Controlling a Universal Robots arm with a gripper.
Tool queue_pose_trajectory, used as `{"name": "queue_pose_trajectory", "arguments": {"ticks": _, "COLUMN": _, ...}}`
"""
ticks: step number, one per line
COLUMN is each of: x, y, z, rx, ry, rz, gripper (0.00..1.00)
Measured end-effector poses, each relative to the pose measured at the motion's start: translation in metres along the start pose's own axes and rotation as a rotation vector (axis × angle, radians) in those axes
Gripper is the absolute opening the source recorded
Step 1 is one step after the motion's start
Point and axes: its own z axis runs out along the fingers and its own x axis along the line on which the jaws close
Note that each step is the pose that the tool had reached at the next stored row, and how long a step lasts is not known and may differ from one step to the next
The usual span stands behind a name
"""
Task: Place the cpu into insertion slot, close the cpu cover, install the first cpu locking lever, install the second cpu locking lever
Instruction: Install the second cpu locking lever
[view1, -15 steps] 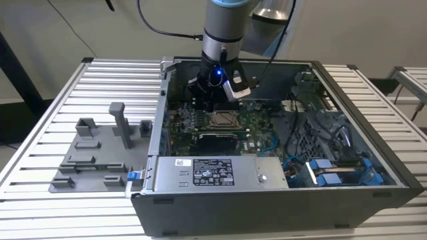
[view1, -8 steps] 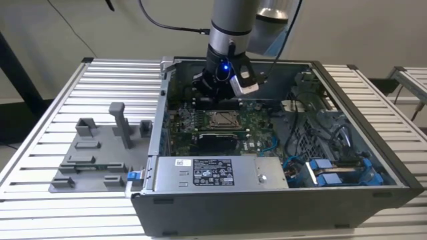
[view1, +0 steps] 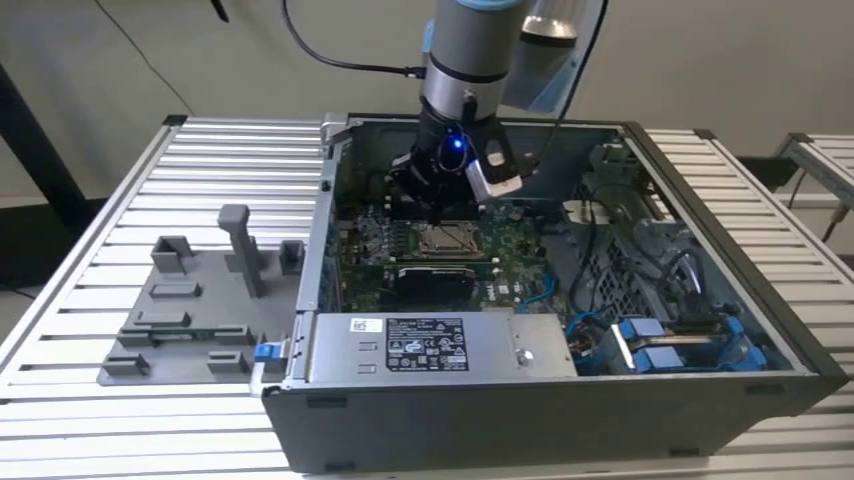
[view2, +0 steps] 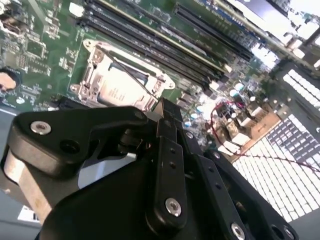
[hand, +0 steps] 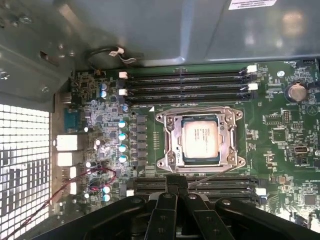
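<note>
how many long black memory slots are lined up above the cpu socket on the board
4, in the first wrist view: stacked parallel between the socket and the case wall, at and. More slots sit beyond the socket, partly hidden.

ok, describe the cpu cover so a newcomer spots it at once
Inside the open computer case, find the green motherboard. Near its middle, between long black slot banks, the cpu cover is a square silver frame lying flat around the silvery cpu, the board's one bright metal square.

From my station, my gripper (hand: 176, 186) body blocks the near edge of the insertion slot (view2: 117, 82) in the second wrist view, and its fingers are closed.
</note>
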Motion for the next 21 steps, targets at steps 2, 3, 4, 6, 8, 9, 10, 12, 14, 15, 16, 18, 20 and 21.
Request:
{"name": "queue_pose_trajectory", "arguments": {"ticks": 2, "x": -0.0003, "y": -0.0003, "z": 0.0022, "rx": 0.0, "ry": -0.0001, "rz": 0.0, "gripper": 0.11}}
{"name": "queue_pose_trajectory", "arguments": {"ticks": 3, "x": -0.0004, "y": -0.0005, "z": 0.0041, "rx": 0.0, "ry": 0.0001, "rz": 0.0, "gripper": 0.11}}
{"name": "queue_pose_trajectory", "arguments": {"ticks": 4, "x": -0.0004, "y": -0.0007, "z": 0.0056, "rx": 0.0004, "ry": 0.0003, "rz": 0.001, "gripper": 0.11}}
{"name": "queue_pose_trajectory", "arguments": {"ticks": 6, "x": -0.0006, "y": -0.0011, "z": 0.0095, "rx": 0.0001, "ry": -0.0001, "rz": 0.001, "gripper": 0.11}}
{"name": "queue_pose_trajectory", "arguments": {"ticks": 8, "x": -0.0003, "y": -0.0015, "z": 0.0129, "rx": 0.0006, "ry": 0.0004, "rz": 0.002, "gripper": 0.11}}
{"name": "queue_pose_trajectory", "arguments": {"ticks": 9, "x": 0.0002, "y": -0.0018, "z": 0.0147, "rx": 0.0003, "ry": 0.0001, "rz": 0.002, "gripper": 0.11}}
{"name": "queue_pose_trajectory", "arguments": {"ticks": 10, "x": 0.0012, "y": -0.0021, "z": 0.0167, "rx": 0.0, "ry": -0.0003, "rz": 0.002, "gripper": 0.11}}
{"name": "queue_pose_trajectory", "arguments": {"ticks": 12, "x": 0.0039, "y": -0.0026, "z": 0.0204, "rx": -0.0006, "ry": -0.0008, "rz": 0.002, "gripper": 0.11}}
{"name": "queue_pose_trajectory", "arguments": {"ticks": 14, "x": 0.006, "y": -0.0032, "z": 0.0241, "rx": -0.0005, "ry": -0.0007, "rz": 0.003, "gripper": 0.11}}
{"name": "queue_pose_trajectory", "arguments": {"ticks": 15, "x": 0.0075, "y": -0.0036, "z": 0.0261, "rx": -0.0007, "ry": -0.001, "rz": 0.003, "gripper": 0.11}}
{"name": "queue_pose_trajectory", "arguments": {"ticks": 16, "x": 0.0093, "y": -0.0039, "z": 0.0281, "rx": -0.0008, "ry": -0.0011, "rz": 0.003, "gripper": 0.11}}
{"name": "queue_pose_trajectory", "arguments": {"ticks": 18, "x": 0.0128, "y": -0.0046, "z": 0.0317, "rx": -0.0004, "ry": -0.0007, "rz": 0.004, "gripper": 0.11}}
{"name": "queue_pose_trajectory", "arguments": {"ticks": 20, "x": 0.0155, "y": -0.0053, "z": 0.0355, "rx": -0.0006, "ry": -0.0008, "rz": 0.004, "gripper": 0.11}}
{"name": "queue_pose_trajectory", "arguments": {"ticks": 21, "x": 0.0167, "y": -0.0056, "z": 0.0374, "rx": -0.0004, "ry": -0.0008, "rz": 0.004, "gripper": 0.11}}
